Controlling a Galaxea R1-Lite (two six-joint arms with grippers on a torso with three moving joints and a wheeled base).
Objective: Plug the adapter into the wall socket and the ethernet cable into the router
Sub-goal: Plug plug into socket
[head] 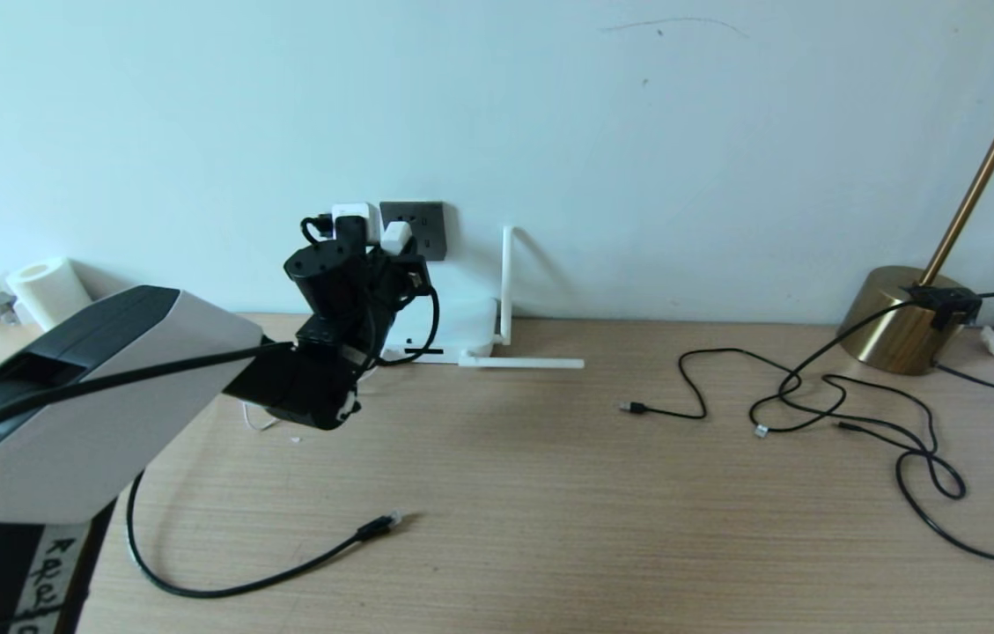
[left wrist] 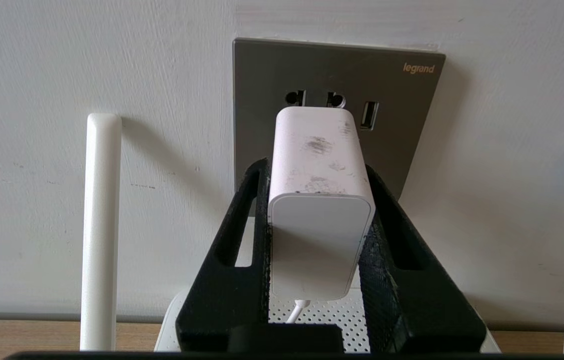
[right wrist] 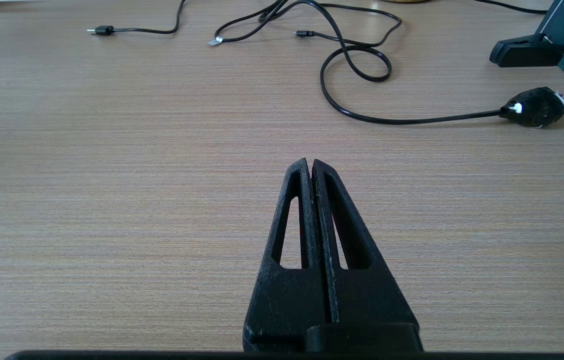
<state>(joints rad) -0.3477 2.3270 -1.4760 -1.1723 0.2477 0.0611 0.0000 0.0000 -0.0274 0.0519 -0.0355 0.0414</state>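
Left wrist view: left gripper [left wrist: 317, 230] clamped on the adapter [left wrist: 319, 200], nose against the wall socket [left wrist: 401, 130], router [left wrist: 326, 315] below. Head view: ethernet cable [head: 285, 572] loose on the table [head: 549, 493] at 6 o'clock from the socket. Right wrist view: right gripper [right wrist: 310, 165] closed, empty, above bare tabletop.

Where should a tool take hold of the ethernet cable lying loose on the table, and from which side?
Grip the ethernet cable on its black plug body, just behind the clear tip. Come from above, closing across its width: it lies flat on the table with open space either side, so the tip probably stays free for the router.
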